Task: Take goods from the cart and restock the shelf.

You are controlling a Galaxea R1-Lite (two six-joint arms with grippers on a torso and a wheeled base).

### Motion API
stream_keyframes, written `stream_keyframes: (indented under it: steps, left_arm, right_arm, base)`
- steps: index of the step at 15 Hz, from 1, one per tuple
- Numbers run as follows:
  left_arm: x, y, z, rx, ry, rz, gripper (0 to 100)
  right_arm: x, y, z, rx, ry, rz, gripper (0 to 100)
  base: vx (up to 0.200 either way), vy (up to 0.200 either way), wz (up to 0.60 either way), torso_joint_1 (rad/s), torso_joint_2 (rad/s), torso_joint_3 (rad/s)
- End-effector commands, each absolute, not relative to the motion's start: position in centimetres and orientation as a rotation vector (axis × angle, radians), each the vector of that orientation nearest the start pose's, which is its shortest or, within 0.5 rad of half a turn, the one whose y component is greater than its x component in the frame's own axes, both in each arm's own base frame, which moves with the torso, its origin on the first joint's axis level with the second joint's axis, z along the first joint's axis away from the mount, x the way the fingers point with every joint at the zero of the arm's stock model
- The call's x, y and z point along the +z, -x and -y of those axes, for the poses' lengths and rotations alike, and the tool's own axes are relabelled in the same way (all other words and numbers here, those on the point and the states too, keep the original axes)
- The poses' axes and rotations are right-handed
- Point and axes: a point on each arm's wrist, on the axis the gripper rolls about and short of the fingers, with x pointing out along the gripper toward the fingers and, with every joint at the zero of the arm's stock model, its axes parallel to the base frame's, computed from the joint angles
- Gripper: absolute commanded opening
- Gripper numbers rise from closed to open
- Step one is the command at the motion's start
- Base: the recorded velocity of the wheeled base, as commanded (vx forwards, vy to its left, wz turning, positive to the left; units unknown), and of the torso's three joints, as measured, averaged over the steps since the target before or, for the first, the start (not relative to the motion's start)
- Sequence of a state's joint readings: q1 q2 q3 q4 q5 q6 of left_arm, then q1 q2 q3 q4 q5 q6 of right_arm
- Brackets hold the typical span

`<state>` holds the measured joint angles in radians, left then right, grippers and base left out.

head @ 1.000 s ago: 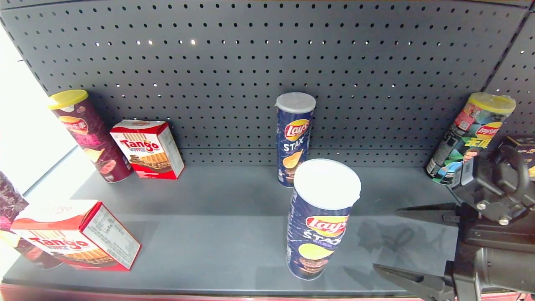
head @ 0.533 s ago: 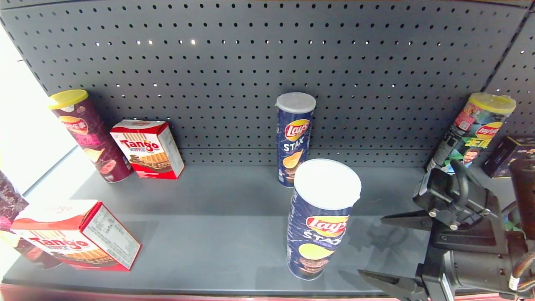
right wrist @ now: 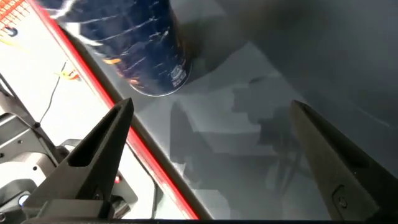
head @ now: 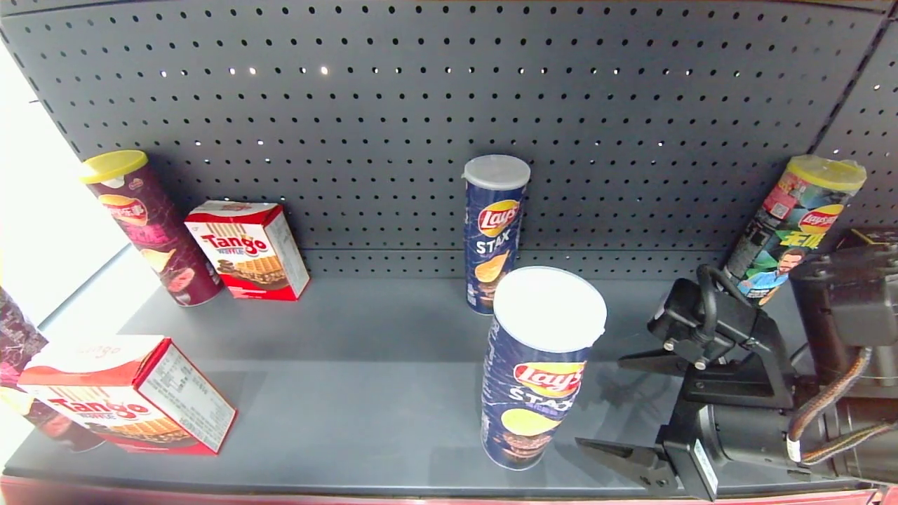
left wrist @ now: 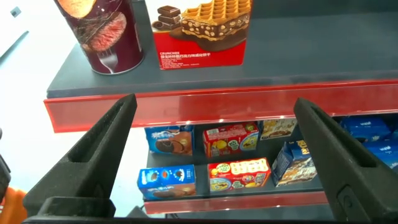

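Blue chips can [head: 537, 372] stands upright near the shelf [head: 337, 407] front edge; right gripper [head: 600, 405] just beside it, fingers spread, empty. Left gripper [left wrist: 214, 106] likewise spread.

Right end effector [head: 600, 404] and left end effector [left wrist: 214, 106], both spread wide

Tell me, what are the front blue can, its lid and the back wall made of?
Can: probably a cardboard tube, glossy printed wrap with sheen. Lid: looks like matte whitish plastic, a thin snap-on rim. Back wall: apparently dark grey painted sheet metal, punched with regular holes.
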<state>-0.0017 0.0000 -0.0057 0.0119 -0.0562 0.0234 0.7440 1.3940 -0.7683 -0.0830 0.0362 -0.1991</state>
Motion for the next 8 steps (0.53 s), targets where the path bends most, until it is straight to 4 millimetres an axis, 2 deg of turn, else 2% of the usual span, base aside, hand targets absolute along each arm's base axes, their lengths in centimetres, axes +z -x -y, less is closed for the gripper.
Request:
stream_keyframes:
  steps: [1,8]
  left_arm:
    - [7.6,2.3,0.1,-0.057,-0.023,-0.007,100]
    - [7.6,2.3,0.1,-0.057,-0.023,-0.007,100]
  right_arm:
    - [20.0,-16.6,-15.4,0.812,0.381,-0.455,100]
    - [19.7,-17.6,-16.5,0.817,0.388,-0.469,100]
  base:
    - [0.0,0.0,0.0,0.0,0.0,0.0]
    - [0.0,0.0,0.0,0.0,0.0,0.0]
